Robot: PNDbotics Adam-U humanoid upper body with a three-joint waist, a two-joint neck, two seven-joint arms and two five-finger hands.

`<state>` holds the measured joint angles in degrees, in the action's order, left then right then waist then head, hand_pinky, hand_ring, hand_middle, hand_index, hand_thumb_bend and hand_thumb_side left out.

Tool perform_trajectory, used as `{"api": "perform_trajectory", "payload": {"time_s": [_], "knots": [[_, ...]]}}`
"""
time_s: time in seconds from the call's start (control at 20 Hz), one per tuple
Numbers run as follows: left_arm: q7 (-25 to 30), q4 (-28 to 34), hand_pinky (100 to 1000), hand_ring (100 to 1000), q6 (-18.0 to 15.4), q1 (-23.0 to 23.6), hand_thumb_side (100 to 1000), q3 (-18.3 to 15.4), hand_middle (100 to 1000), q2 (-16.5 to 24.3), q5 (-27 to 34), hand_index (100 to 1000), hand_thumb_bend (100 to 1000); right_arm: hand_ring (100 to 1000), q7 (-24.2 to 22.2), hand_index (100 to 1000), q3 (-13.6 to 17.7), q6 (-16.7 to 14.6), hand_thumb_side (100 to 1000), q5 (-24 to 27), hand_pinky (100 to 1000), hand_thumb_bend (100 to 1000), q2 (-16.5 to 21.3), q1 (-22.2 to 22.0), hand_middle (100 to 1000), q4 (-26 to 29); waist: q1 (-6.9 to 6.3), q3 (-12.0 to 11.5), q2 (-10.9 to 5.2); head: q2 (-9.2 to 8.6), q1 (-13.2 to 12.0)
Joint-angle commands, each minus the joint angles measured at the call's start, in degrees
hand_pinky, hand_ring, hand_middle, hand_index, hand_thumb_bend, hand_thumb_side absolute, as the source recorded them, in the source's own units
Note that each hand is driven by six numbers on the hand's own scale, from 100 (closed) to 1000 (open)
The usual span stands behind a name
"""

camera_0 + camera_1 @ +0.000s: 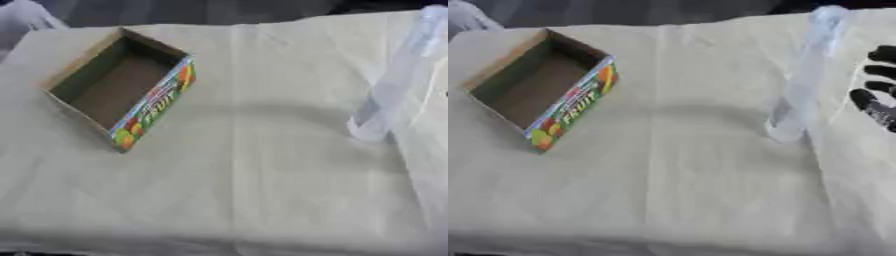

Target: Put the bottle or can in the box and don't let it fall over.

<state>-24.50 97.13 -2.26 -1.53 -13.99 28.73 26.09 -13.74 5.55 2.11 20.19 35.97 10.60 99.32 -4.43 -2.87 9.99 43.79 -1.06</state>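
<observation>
One clear slender bottle (802,75) stands beside open cardboard box (118,87).

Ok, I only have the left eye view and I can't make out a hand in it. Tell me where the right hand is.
Observer: The right hand shows at the right edge of the right eye view, to the right of the tall clear plastic bottle.
Operator: Tell me if it's touching the bottle.
Observer: No. A strip of the beige cloth shows between them.
Operator: Give me the fingers.
Observer: The black fingers are straight and spread, pointing towards the bottle, and they hold nothing.
</observation>
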Motion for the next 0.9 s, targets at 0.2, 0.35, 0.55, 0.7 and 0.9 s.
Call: {"api": "perform_trajectory", "payload": {"time_s": [0.2,0.35,0.55,0.7,0.9], "knots": [[0.4,1.0,818,803,0.0,-0.6,605,-0.3,744,1.1,0.5,859,755,899,-2.3,880,-1.8,0.9,152,0.0,868,352,-0.5,2.6,860,-2.2,0.2,-0.4,-0.91,0.33,1.3],[0.4,1.0,817,802,0.0,-0.6,606,-0.2,743,1.0,0.7,859,753,900,-2.7,880,-2.3,1.3,154,-0.3,868,354,-1.1,3.5,862,-3.3,0.19,-0.5,-0.88,0.33,2.2],[0.4,0.9,817,802,0.1,-0.7,606,-0.2,742,0.9,0.9,858,750,899,-3.3,882,-3.1,1.7,166,-0.3,868,346,-1.6,4.6,862,-4.2,0.2,-0.7,-0.89,0.33,3.0],[0.4,1.0,817,802,0.1,-0.7,606,-0.1,742,0.8,1.0,857,750,900,-3.5,881,-3.4,2.1,172,-0.4,868,344,-2.0,5.3,862,-4.7,0.19,-0.8,-0.89,0.33,3.4],[0.5,1.0,817,803,0.1,-0.7,607,0.0,742,0.8,1.2,857,748,898,-3.6,880,-3.8,2.5,172,-0.7,867,343,-2.5,5.9,862,-5.6,0.15,-0.9,-0.84,0.33,3.5]]}}
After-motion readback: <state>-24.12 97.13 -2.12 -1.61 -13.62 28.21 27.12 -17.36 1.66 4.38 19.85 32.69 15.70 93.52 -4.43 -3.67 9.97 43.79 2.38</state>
